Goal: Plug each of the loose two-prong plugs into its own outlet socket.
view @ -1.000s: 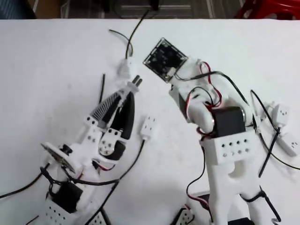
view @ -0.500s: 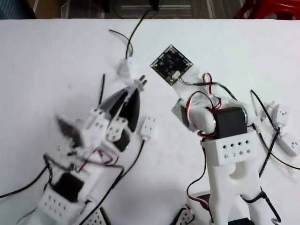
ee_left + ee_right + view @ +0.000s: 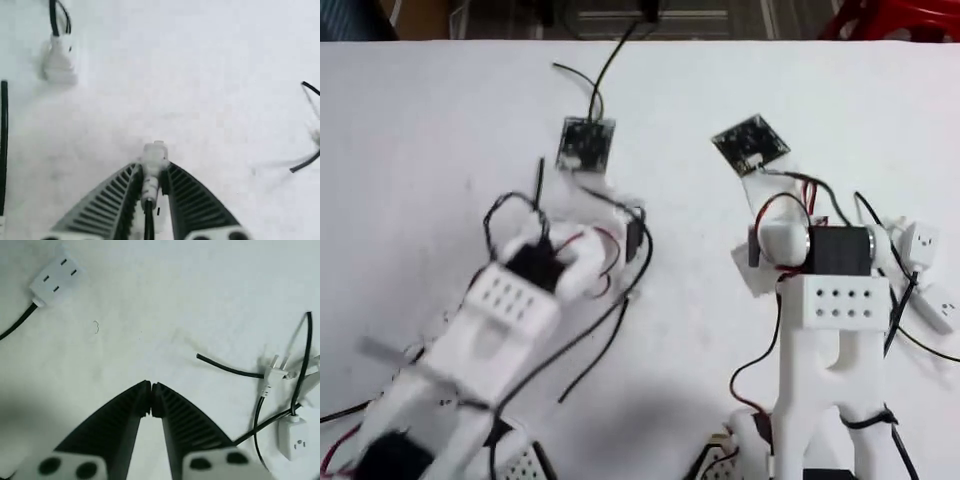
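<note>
left gripper point(image 3: 151, 174) grips a white plug point(image 3: 154, 154), so the carry step seems in hand; next it must line the prongs up with the socket point(image 3: 59, 64), while the right gripper point(image 3: 151, 399) sits closed, empty.

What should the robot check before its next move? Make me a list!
1. Left gripper holding the white plug: ok, it is clamped tight.
2. Plug aimed at the white block on the black cable: not ok, the block lies apart and off to one side.
3. Which way the plug is turned: cannot tell, too blurred.
4. Right gripper free to help: ok, it is shut on nothing.
5. Other loose plug plugged in: not ok, it lies on the table near a socket.
</note>
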{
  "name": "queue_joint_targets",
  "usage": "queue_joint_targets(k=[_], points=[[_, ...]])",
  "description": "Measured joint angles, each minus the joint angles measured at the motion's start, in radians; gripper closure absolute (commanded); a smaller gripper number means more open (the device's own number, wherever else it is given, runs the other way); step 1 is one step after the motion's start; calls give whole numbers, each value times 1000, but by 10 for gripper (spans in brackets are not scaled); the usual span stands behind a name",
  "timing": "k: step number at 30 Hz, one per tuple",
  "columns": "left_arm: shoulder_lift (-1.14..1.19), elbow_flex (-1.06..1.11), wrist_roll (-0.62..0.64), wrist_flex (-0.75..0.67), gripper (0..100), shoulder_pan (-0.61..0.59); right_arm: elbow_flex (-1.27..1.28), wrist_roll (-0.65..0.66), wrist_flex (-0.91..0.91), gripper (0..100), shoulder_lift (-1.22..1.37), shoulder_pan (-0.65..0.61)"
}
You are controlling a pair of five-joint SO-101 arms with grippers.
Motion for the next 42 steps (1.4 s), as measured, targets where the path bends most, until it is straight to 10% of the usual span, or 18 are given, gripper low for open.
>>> queue_joint_targets(k=[19,42], points=[[390,-493,563,545,976,-17,282,-5,-137,980,2,6],[601,-486,1177,465,976,12,362,-5,-192,980,2,6]])
